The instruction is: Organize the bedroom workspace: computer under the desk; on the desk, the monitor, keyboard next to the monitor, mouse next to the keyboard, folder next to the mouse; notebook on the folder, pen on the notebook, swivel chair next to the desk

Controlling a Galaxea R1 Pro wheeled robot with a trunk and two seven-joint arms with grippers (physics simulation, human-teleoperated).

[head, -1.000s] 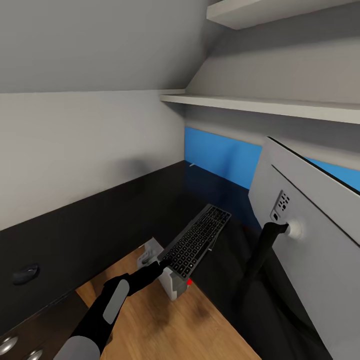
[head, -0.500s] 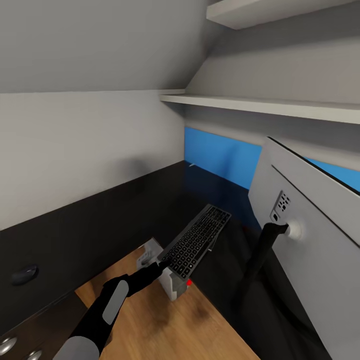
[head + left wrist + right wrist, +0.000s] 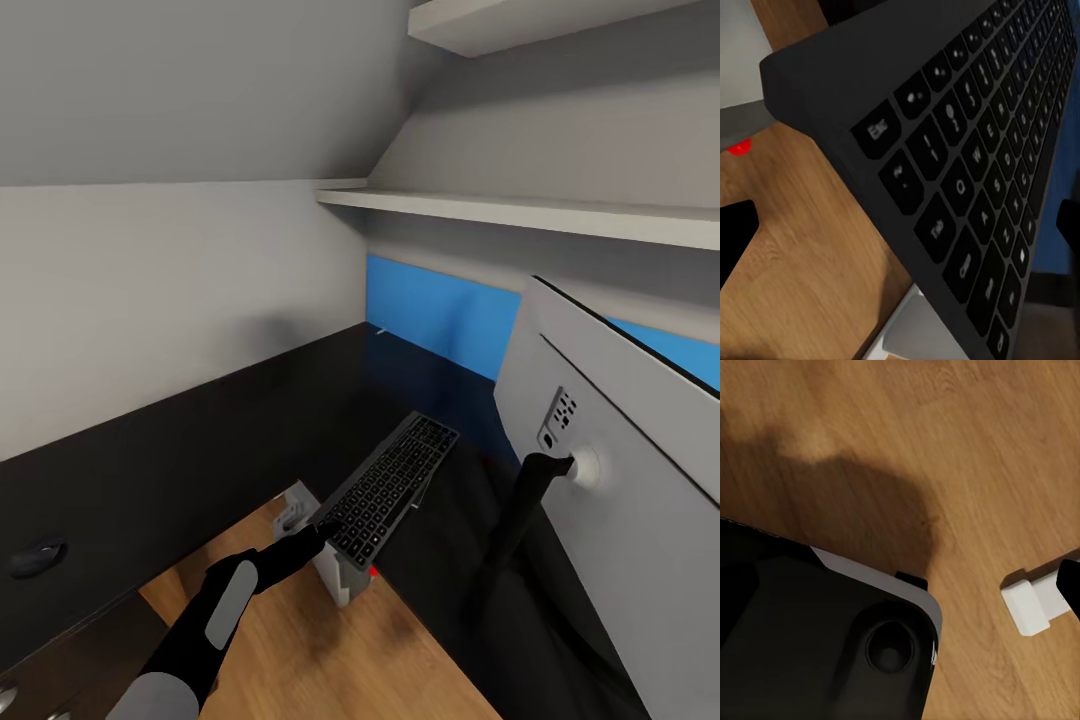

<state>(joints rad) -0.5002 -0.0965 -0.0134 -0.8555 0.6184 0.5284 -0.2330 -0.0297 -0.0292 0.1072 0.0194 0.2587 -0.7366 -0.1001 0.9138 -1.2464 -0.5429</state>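
At the far left of the head view we see the mouse lying on the black desk, well apart from everything else we handle. It is already on the top, though we judge it too far from the keyboard to count as next to it.

Moving right, our left arm reaches forward over the wooden floor, and the left gripper meets the near end of the keyboard. The keyboard is tilted, its far end up toward the desk's inner corner and its near end low. Beneath that end stands a white boxy thing with a red dot, probably the computer. In the left wrist view the keys run close past the camera, with dark finger shapes at both edges, so we judge the fingers to be spread wide open at the keyboard's near edge, not pinching it. We take it that we are neither holding it nor sliding it up onto the top: it stays where it was.

Further right, the blue back panel closes the corner, and the monitor stands on the desk with its grey back toward us, leaving bare top beside its stand for the keyboard.

The right wrist view looks down on floor, a dark rounded body and a small white block; whether the right fingers are spread or closed we cannot tell.
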